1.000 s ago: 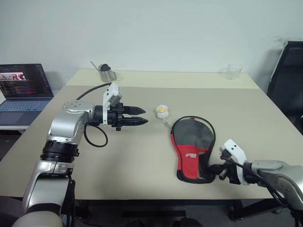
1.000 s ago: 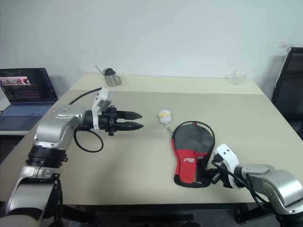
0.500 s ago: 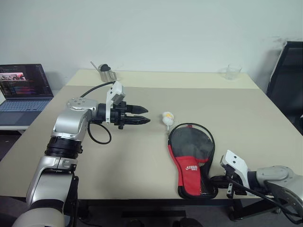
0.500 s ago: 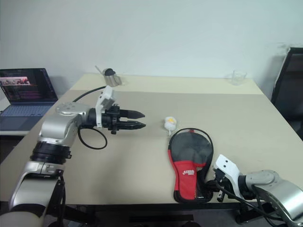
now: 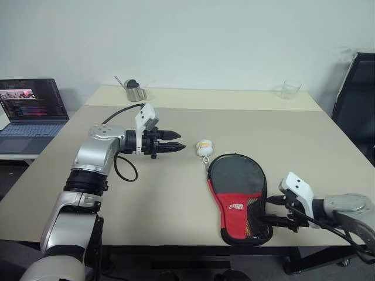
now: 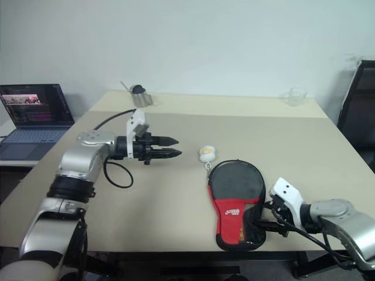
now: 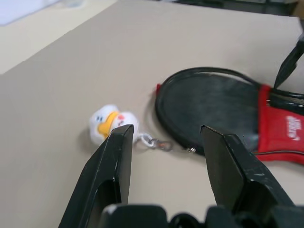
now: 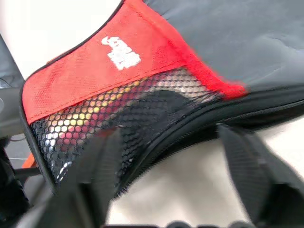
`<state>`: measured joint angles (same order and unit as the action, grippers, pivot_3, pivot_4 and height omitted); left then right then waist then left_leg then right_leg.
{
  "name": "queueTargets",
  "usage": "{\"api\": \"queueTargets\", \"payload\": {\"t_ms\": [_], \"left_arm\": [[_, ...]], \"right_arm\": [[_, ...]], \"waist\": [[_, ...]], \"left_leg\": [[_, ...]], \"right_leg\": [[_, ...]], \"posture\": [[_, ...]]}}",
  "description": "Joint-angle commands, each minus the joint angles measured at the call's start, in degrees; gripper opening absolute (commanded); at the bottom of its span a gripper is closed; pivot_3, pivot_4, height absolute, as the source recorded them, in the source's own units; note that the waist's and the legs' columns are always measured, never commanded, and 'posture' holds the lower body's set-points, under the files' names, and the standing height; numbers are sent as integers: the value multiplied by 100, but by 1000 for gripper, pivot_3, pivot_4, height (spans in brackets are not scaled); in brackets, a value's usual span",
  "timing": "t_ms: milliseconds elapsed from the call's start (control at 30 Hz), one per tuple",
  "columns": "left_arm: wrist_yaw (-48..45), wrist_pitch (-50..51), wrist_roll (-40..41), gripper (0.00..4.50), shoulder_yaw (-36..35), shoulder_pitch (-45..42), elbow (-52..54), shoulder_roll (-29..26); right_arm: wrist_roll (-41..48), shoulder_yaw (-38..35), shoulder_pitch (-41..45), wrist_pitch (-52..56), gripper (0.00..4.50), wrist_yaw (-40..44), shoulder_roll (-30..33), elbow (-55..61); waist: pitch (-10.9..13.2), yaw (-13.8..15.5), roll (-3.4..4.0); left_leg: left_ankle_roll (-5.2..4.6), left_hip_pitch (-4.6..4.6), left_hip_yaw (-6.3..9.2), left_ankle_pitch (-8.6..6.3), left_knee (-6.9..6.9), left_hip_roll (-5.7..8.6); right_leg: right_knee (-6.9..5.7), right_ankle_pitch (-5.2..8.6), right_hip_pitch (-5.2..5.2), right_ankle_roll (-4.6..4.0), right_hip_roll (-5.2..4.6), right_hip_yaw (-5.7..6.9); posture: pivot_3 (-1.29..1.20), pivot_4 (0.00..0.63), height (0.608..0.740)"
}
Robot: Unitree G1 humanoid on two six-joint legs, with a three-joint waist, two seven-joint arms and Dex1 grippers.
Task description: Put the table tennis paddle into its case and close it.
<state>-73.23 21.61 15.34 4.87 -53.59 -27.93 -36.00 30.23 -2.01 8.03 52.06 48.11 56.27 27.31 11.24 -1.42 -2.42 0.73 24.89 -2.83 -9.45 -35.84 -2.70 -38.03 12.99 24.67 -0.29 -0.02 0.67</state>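
Note:
The case [image 5: 237, 187], black and red with a white logo and a mesh panel [image 8: 118, 118], lies flat near the table's front edge, round end away from me. The table tennis paddle is hidden; only a faint light and red shape shows behind the mesh. My right gripper [image 5: 270, 211] is open at the case's narrow end, one finger on each side of its zipped edge, gripping nothing. My left gripper [image 5: 181, 141] hovers open and empty over the table, pointing at a small white duck charm [image 5: 203, 146] chained to the case's round end [image 7: 213, 109].
A laptop [image 5: 29, 108] sits on a side desk at the left. At the table's far side stand a metal cup [image 5: 134, 89] and a clear glass [image 5: 287, 89]. A black chair [image 5: 357, 99] is at the right. The case reaches close to the table's front edge [image 5: 176, 244].
My right gripper has opened and let go of the case's narrow end, rising a little. The case's round flap now lies flat. My left gripper has moved closer to the duck charm.

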Motion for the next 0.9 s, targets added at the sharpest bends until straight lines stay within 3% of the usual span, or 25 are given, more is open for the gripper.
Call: {"api": "queueTargets", "payload": {"t_ms": [33,100,200,367,533,667,900], "left_arm": [[276,-266,-165,2440,-124,-247,-276,13],[695,-369,-396,2440,-86,-366,-619,109],[1270,-132,-486,2440,-130,-580,-1037,483],[2029,423,-655,2440,-20,-808,-1401,1300],[2439,451,-841,2440,12,-1002,-1720,1699],[2658,306,-986,2440,4,-1115,-2061,1769],[3294,300,-1205,2440,-2,-1331,-2782,2093]], "right_arm": [[11,-676,209,-216,3784,81,215,-64],[38,-809,409,-200,3784,-52,141,-138],[58,-792,1094,-158,3784,-705,-545,-304],[-662,131,1615,-554,3784,-1727,-1886,-551],[-1324,711,1734,-985,3784,-2678,-3255,-1463],[-1722,1030,1626,-1458,3784,-2891,-3810,-2083],[-1859,1051,1473,-1674,3784,-2897,-4187,-2389]], "waist": [[0,0,0],[0,-2,0],[0,-12,0],[-1,-6,-1],[-1,-12,-1],[-1,-25,-1],[-1,-21,-1]], "left_leg": [[-2,-1,-1,-2,0,0],[-3,-2,0,-2,-1,-2],[-3,-7,5,-2,-6,-4],[-4,-4,14,-3,-9,2],[-8,1,7,-6,-8,4],[-8,-3,4,-6,-10,2],[-8,-3,5,-6,-11,2]], "right_leg": [[0,0,0,0,-1,-1],[-1,0,-1,0,-2,0],[-4,0,-8,0,-2,2],[2,-2,-19,3,1,9],[0,-1,-12,6,6,2],[-8,-2,-11,6,7,1],[-6,-3,-15,8,9,2]], "posture": [[0,150,740],[0,150,740],[0,150,740],[0,150,740],[0,150,740],[0,150,740],[0,150,740]]}}
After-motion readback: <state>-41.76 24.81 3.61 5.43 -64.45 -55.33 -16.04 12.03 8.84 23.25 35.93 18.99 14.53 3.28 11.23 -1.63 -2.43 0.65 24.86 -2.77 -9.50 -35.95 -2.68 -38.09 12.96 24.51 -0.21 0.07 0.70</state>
